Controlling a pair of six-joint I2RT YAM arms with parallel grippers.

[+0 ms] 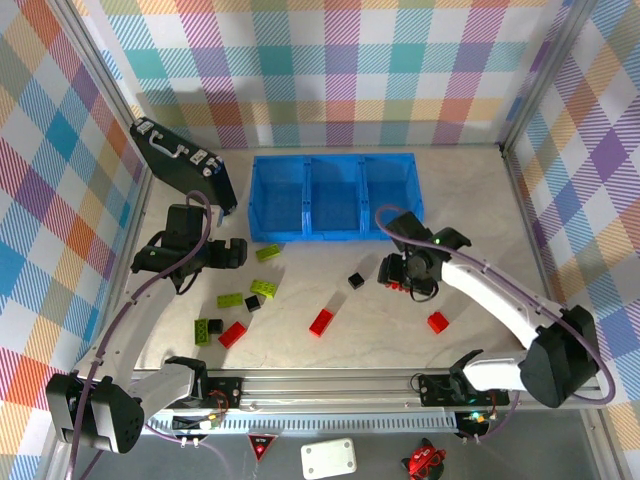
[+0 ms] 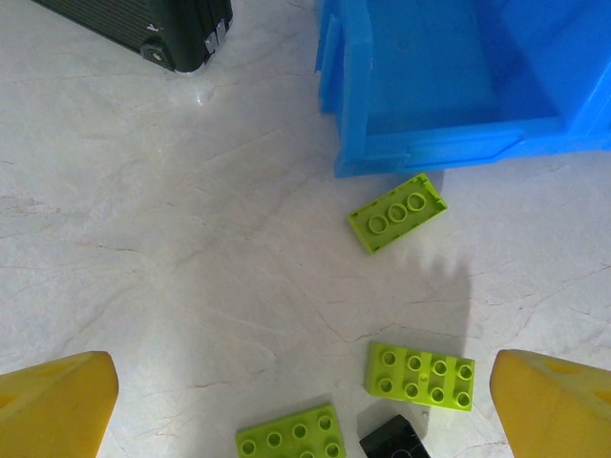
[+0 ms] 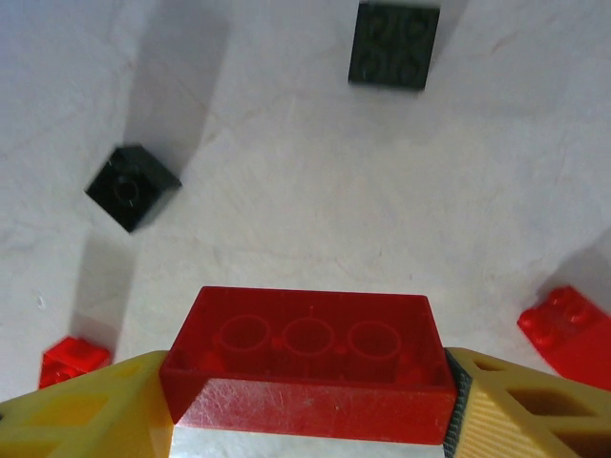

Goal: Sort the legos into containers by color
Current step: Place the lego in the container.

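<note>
Fingers of yellow plastic on the right pincer pinch a glossy red brick by its short ends. Its hollow underside, with three round tubes, faces the wrist camera. From above, this pincer hangs over the desk, in front of the right end of the blue tray.

Below it, on the pale, marble-veined surface, lie a small black cube and a flatter black square brick. A red piece shows at the left edge of that view and another red piece at the right edge.

The left pincer is spread wide with nothing gripped, its two blunt yellow tips at the bottom corners of its wrist view. Ahead of it a lime brick with three round tubes lies askew just beside the tray's near wall. A second lime brick, eight-studded, and a third lime brick lie nearer, with a black corner piece between them.

The tray is smooth moulded plastic with low walls and three oblong compartments side by side. All the bricks seen from above but the held one sit on the desk in front of it. A ribbed black case with silver latches stands at the back left, near the tray's left end.
</note>
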